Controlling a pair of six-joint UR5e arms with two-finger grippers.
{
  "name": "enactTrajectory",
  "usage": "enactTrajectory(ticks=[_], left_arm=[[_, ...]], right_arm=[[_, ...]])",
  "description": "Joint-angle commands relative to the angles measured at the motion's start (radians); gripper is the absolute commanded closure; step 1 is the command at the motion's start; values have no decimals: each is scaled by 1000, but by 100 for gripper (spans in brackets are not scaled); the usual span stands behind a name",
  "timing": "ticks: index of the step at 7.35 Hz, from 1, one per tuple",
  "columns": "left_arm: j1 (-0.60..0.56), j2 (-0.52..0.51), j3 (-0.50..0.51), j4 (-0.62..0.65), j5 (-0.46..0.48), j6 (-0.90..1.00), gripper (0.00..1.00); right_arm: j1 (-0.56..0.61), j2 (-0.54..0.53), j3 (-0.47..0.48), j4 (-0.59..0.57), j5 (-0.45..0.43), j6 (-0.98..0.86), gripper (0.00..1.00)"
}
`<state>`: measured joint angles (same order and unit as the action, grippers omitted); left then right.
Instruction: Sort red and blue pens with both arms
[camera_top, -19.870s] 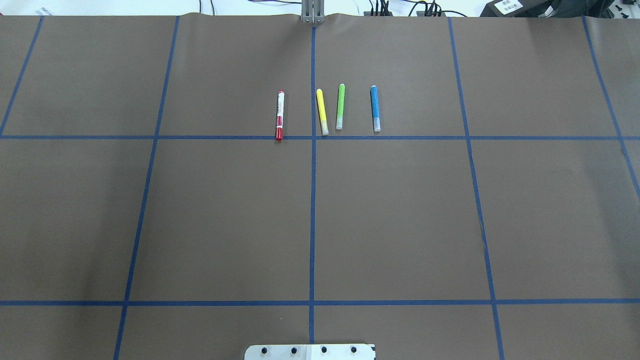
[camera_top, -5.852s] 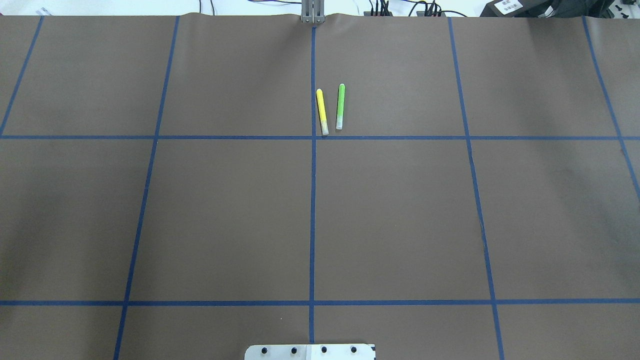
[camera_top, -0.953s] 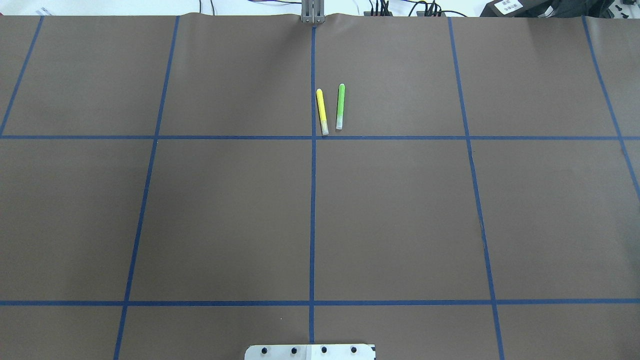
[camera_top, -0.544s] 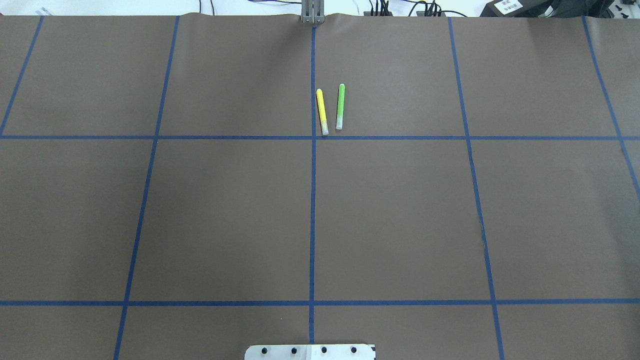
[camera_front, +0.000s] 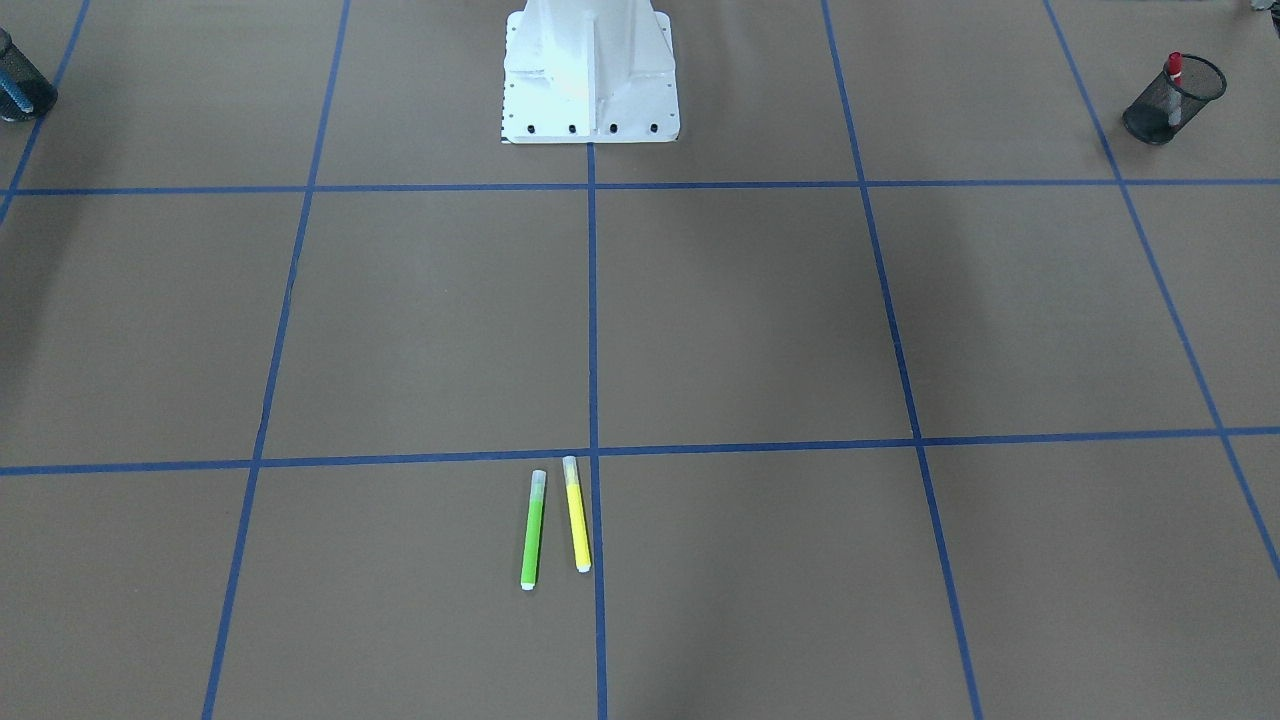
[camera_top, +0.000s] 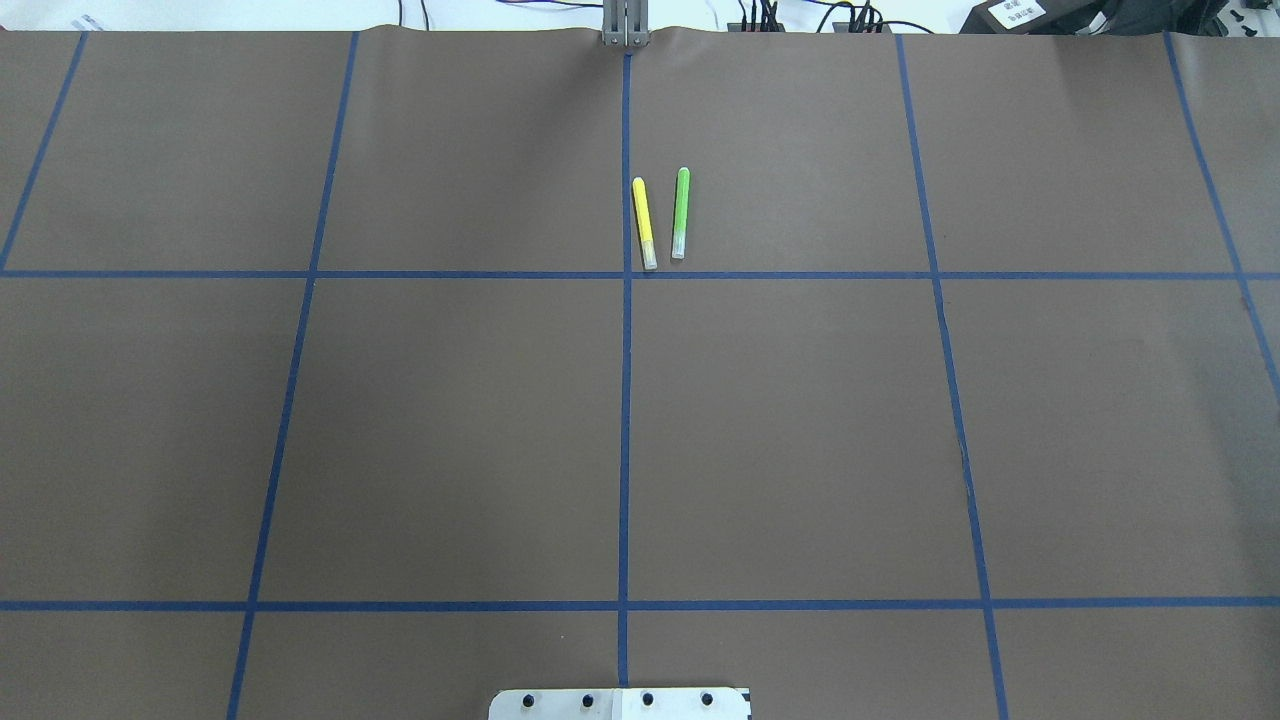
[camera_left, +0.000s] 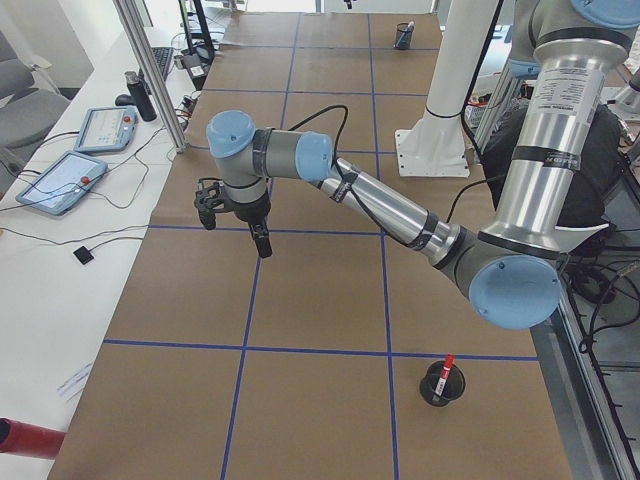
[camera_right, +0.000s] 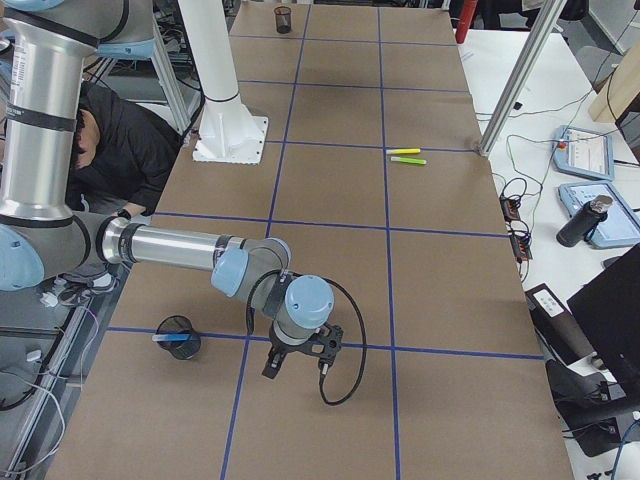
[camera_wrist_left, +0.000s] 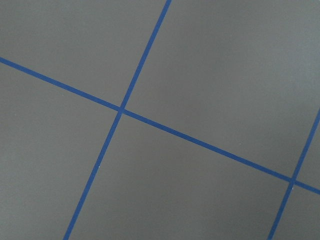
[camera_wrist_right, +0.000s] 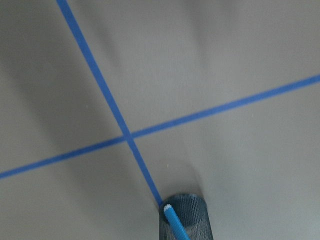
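The red pen (camera_front: 1174, 67) stands in a black mesh cup (camera_front: 1168, 108) at the table corner on my left side, also visible as the red pen (camera_left: 447, 366) in the exterior left view. The blue pen (camera_wrist_right: 177, 224) sits in another mesh cup (camera_wrist_right: 189, 212) on my right side; the exterior right view shows this blue pen (camera_right: 168, 341) too. My left gripper (camera_left: 235, 225) hovers over bare table away from its cup. My right gripper (camera_right: 297, 371) hangs just beside the blue pen's cup. Both grippers are open.
A green marker (camera_top: 680, 212) and a yellow marker (camera_top: 644, 222) lie side by side near the far middle of the table. The white base pedestal (camera_front: 590, 70) stands at the robot's edge. A person (camera_right: 110, 130) in dark clothes crouches behind the base.
Since the oldest frame the red and blue pens have left the far middle of the table. In the last second nothing has moved in the overhead view.
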<state>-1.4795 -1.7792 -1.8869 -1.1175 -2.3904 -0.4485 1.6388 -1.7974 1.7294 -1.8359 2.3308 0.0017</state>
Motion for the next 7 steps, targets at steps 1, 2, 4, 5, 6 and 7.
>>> enactTrajectory(ticks=[1, 2, 4, 5, 6, 7], left_arm=[[53, 1, 27, -118, 13, 1, 0], [57, 4, 70, -237, 19, 1, 0], [61, 36, 136, -399, 110, 2, 0], [61, 40, 141, -412, 138, 7, 0], [59, 67, 137, -416, 139, 33, 0], [59, 72, 146, -406, 136, 133, 0]], right_arm=[[1, 77, -27, 268, 12, 226, 0], [-4, 134, -34, 273, 21, 269, 0], [-66, 191, -43, 358, 13, 271, 0], [-71, 194, -48, 395, 9, 273, 0], [-77, 210, -48, 394, 9, 284, 0], [-88, 234, -48, 392, 15, 303, 0]])
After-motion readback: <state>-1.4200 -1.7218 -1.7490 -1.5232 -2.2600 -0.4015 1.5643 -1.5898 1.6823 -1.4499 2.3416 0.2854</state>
